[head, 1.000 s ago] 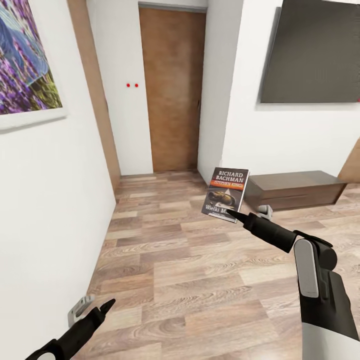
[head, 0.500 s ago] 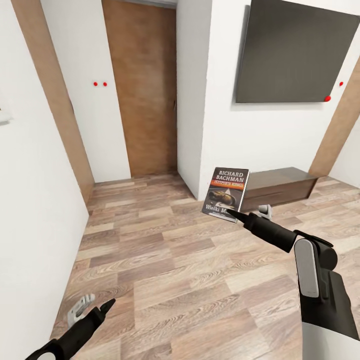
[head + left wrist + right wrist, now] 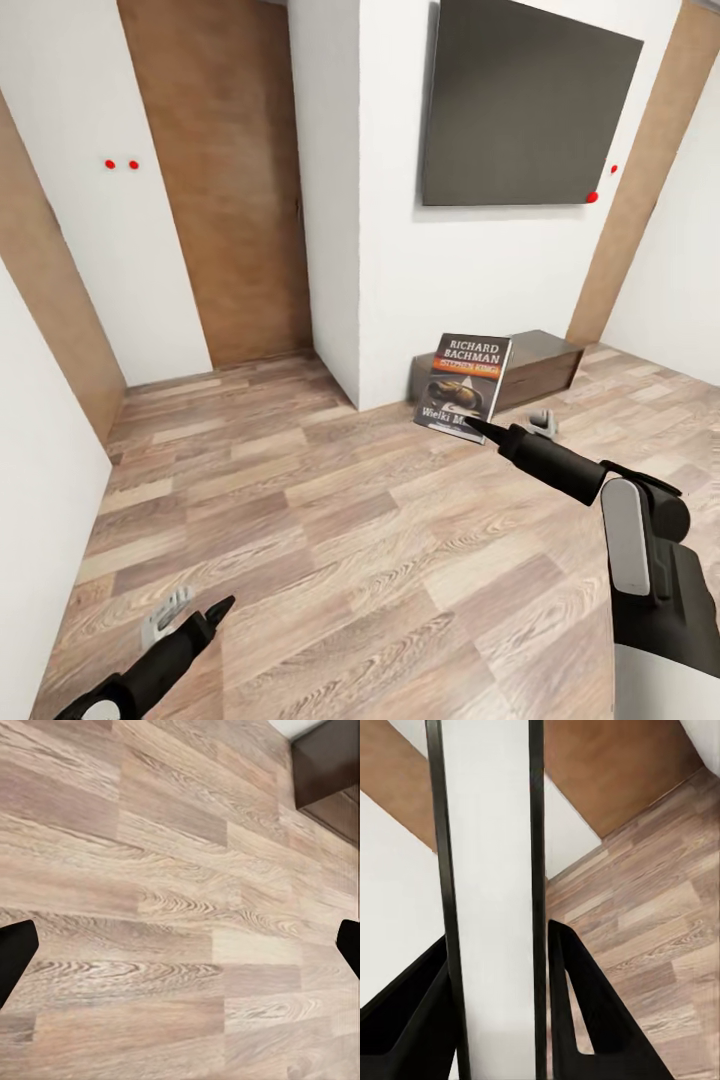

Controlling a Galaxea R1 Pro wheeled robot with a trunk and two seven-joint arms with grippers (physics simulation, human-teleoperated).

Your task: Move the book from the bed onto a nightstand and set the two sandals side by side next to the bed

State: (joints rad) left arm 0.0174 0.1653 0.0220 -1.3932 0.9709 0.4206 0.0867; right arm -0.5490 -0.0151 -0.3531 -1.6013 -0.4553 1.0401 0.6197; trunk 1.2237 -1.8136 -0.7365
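The book [image 3: 463, 388] is held upright above the wood-plank floor [image 3: 330, 540], clamped at its lower edge by the right gripper [image 3: 470, 428]. The left gripper [image 3: 190, 622] is spread wide, nothing held, well above the floor.

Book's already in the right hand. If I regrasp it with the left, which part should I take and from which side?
Take the free top edge of the book, coming from above. The right hand pinches its bottom edge, one finger on each cover, so the book stands upright with top and sides clear. The left hand hangs lower and open, so it would have to rise first.
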